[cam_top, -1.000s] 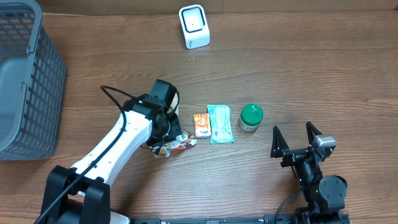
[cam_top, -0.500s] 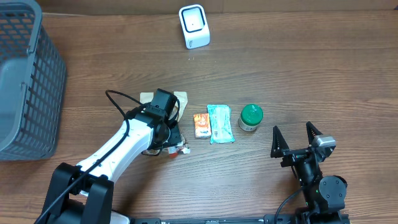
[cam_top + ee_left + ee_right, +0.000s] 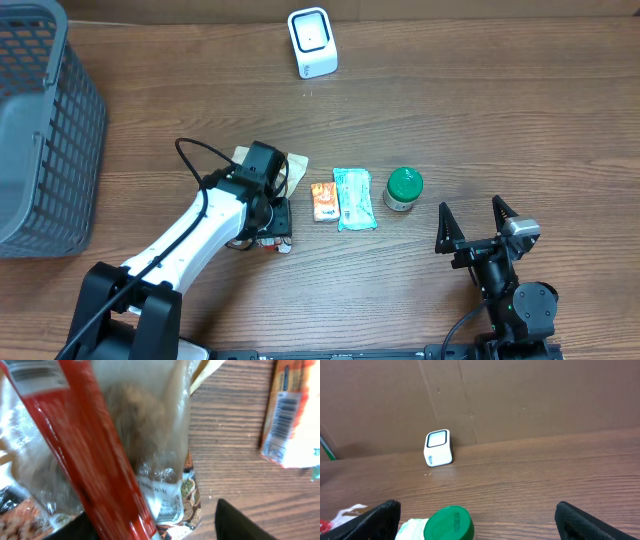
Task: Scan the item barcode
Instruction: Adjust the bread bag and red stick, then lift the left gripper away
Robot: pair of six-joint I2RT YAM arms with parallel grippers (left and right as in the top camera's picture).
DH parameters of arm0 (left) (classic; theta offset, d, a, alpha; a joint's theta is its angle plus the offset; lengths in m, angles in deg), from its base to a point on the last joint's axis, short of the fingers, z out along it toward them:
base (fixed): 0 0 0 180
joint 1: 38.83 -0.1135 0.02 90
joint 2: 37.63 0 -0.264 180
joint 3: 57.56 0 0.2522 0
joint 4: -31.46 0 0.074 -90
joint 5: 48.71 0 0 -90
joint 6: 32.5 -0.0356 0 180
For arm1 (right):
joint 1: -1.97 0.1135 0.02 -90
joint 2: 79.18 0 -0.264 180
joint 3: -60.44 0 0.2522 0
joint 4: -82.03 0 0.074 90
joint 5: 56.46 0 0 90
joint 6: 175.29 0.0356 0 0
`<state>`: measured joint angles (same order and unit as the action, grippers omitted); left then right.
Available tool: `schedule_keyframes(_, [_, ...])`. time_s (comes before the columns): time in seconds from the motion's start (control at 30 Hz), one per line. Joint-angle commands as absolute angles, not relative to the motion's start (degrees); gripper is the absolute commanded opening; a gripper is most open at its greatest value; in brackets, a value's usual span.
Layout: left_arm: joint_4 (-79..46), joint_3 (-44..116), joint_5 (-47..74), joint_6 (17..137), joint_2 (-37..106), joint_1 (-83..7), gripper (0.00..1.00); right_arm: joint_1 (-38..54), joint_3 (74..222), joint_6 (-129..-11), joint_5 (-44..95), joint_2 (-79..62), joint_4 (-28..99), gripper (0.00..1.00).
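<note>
A grey mesh basket (image 3: 40,130) sits at the counter's (image 3: 480,110) far left edge, and a white barcode scanner (image 3: 312,42) stands upright near the back, well apart from everything else. A tan pouch (image 3: 293,164), an orange packet (image 3: 323,202), a teal packet (image 3: 354,199) and a green-lidded jar (image 3: 403,188) lie in a row mid-counter. From above, the left arm covers most of the snack packet (image 3: 150,435), which lies on the counter just left of the orange packet. Only its red and clear edges peek out below the left tool (image 3: 272,222).

Close up, the packet fills the left wrist view and runs off the frame. It is clear film with a broad red stripe, brownish contents blurred inside. A barcode label is cut off at the top, and the small print on a lower label is unreadable. The left tool's jaws stand apart around the packet, with one dark finger (image 3: 240,522) clear of the film and bare wood between them. The right tool (image 3: 470,208) is spread wide and empty near the jar.
</note>
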<state>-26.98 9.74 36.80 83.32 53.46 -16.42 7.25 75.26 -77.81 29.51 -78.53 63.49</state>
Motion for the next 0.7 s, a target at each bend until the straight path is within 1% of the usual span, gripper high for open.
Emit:
schedule_keyframes(0.0, [-29.6, 15.7, 38.0, 80.2, 53.9, -16.4, 0.66, 7.1, 74.7, -77.6, 30.1, -79.0, 63.7, 1.0])
schedule_keyframes(0.13, [-35.0, 21.2, 41.3, 80.2, 53.9, -16.4, 0.73, 7.1, 74.7, -77.6, 30.1, -79.0, 63.7, 1.0])
schedule_keyframes(0.23, [-38.7, 24.9, 43.7, 80.2, 53.9, -16.8, 0.74, 7.1, 74.7, -77.6, 30.1, -79.0, 63.7, 1.0])
schedule_keyframes(0.3, [-39.9, 26.2, 44.1, 80.2, 53.9, -17.1, 0.72, 7.1, 74.7, -77.6, 30.1, -79.0, 63.7, 1.0])
schedule_keyframes(0.33, [-39.9, 26.3, 44.0, 80.3, 53.9, -17.4, 0.7, 7.1, 74.7, -77.6, 30.1, -79.0, 63.7, 1.0])
schedule_keyframes(0.4, [-40.3, 26.2, 43.8, 81.7, 53.9, -17.7, 0.69, 7.1, 74.7, -77.6, 30.1, -79.0, 63.7, 1.0])
schedule_keyframes(0.57, [-41.4, 26.1, 45.0, 84.8, 53.9, -18.6, 0.7, 7.1, 74.7, -77.6, 30.1, -79.0, 63.7, 1.0])
schedule_keyframes(0.67, [-41.0, 26.1, 44.9, 88.1, 53.9, -20.1, 0.65, 7.1, 74.7, -77.6, 30.1, -79.0, 63.7, 1.0])
